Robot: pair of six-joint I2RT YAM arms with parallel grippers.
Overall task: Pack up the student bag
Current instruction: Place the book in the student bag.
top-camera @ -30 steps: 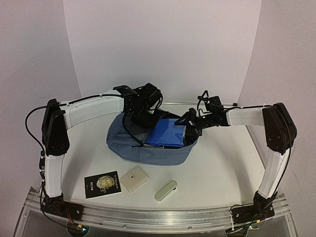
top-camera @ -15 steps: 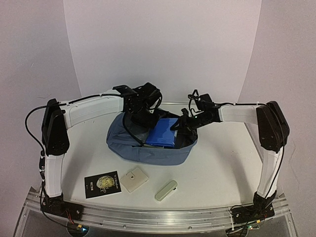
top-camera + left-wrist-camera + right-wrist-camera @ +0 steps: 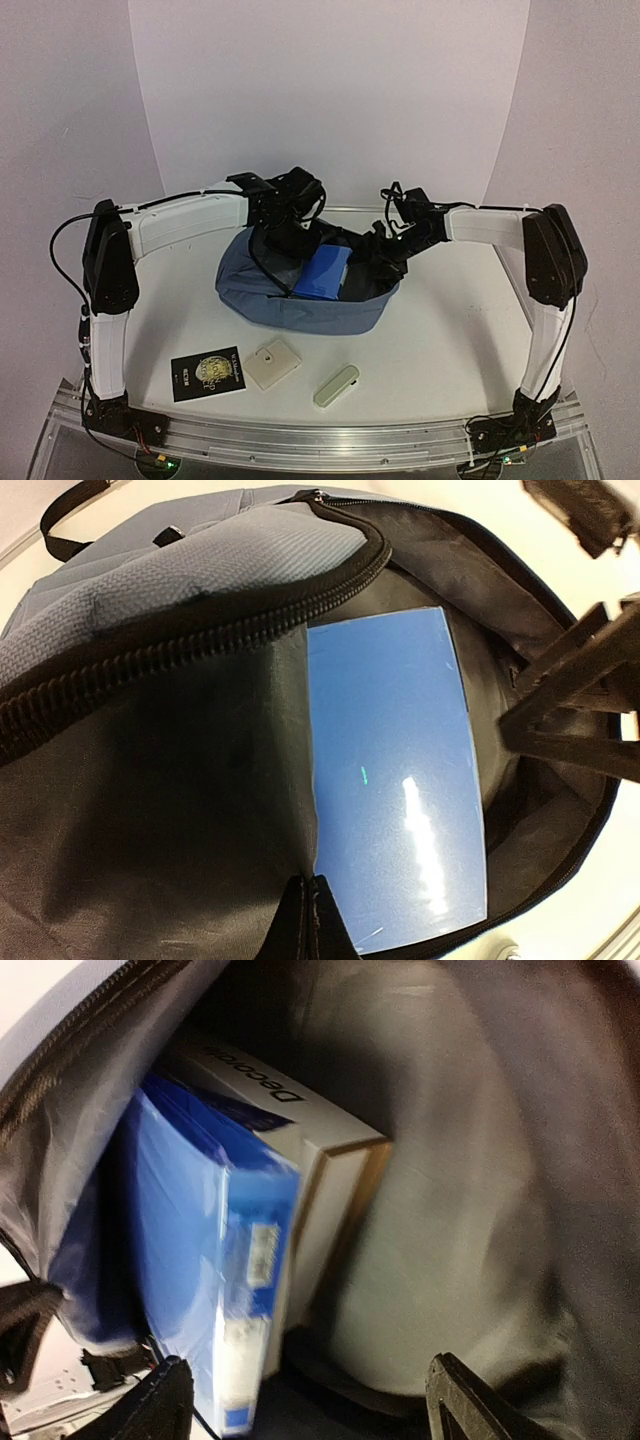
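**Top view, read from 8 o'clock round to 4 o'clock.** Along the near edge of the counter [image 3: 440,340], a black booklet [image 3: 208,372], a cream square item [image 3: 273,363] and a pale green oblong case [image 3: 336,385] are laid side by side. The student bag [image 3: 290,305] is set at the counter's centre, with its mouth opened toward 12 o'clock. The edge of its lining is clenched by the left fingers [image 3: 310,920] at 11 o'clock. A blue notebook [image 3: 395,780] and a white box [image 3: 300,1130] are lodged inside. The right fingers [image 3: 160,1400] are held spread and released within the mouth at 2 o'clock, and nothing is grasped.
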